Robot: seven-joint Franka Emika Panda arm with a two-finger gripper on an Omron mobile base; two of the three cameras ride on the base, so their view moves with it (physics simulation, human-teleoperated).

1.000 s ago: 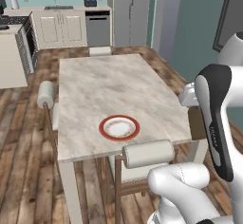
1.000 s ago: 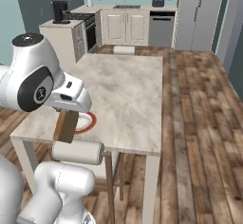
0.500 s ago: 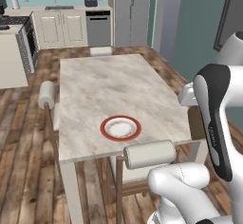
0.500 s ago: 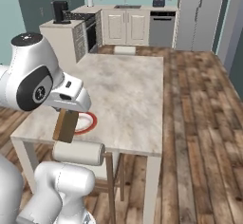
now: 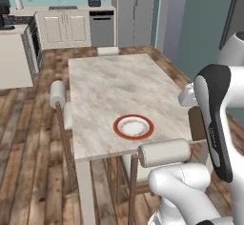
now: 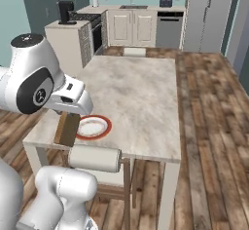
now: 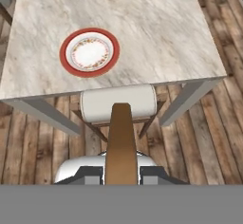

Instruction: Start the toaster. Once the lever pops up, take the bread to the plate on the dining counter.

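Gripper (image 7: 121,176) at bottom centre of the hand view, clamped on the bread (image 7: 121,142) edge-on between its fingers, red-rimmed plate (image 7: 89,52) in the upper left on the dining counter (image 7: 156,33), well apart from the bread, a chair back (image 7: 117,103) between them
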